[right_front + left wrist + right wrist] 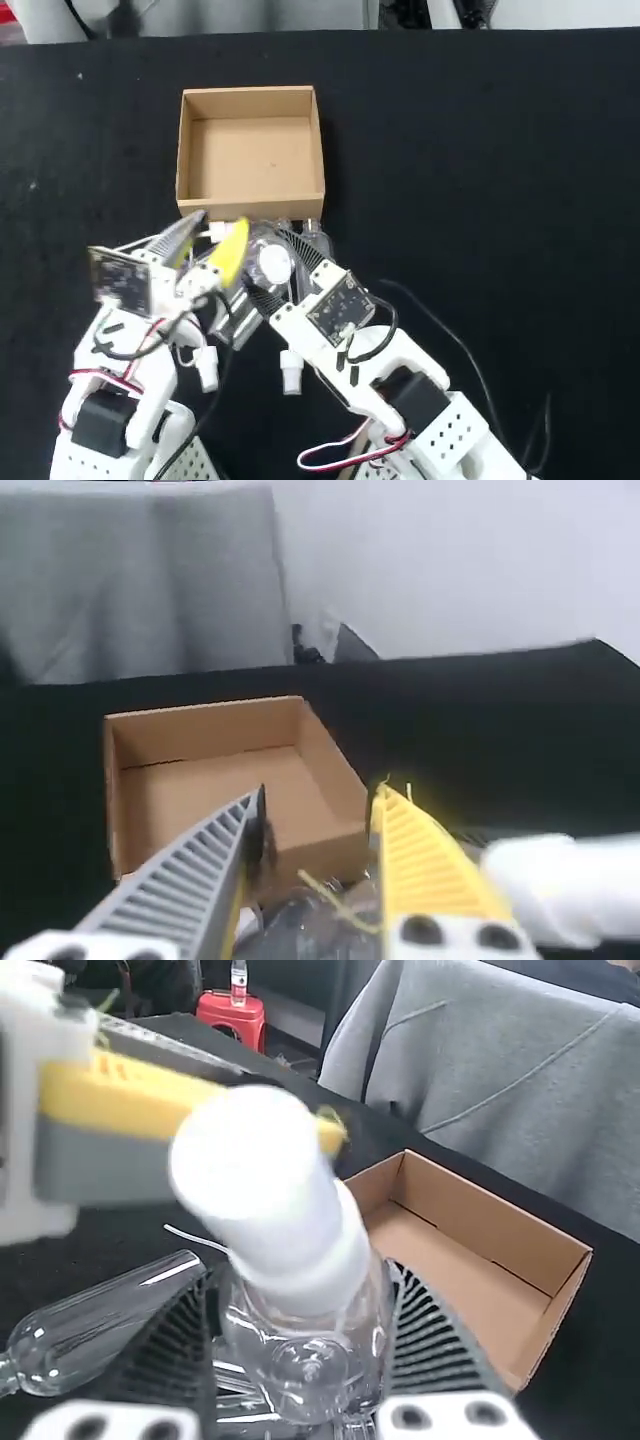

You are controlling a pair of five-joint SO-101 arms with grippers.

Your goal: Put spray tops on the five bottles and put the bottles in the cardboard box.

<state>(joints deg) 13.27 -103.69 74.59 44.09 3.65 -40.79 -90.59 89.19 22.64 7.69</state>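
R gripper (300,1335) is clamping its black fingers on both sides of a clear bottle (300,1380). It's holding the bottle roughly upright just in front of the cardboard box (250,195), prob. so the neck is facing up for capping. A white spray top (265,1200) is sitting on that neck; can't tell if it's fully seated.

L gripper (320,798) is hovering right beside it w/ grey and yellow fingers partly open, gripping nothing. The top is lying outside the yellow finger, not between the two. L looks positioned to press or twist the top while R is bracing the bottle.

A second bottle (100,1330), seemingly w/o a top, is lying on its side on the table (480,180) next to R's fingers. One loose top (207,372) and another (291,370) are waiting near the arm bases. No bottle is sitting in the box yet, so the task is looking early.
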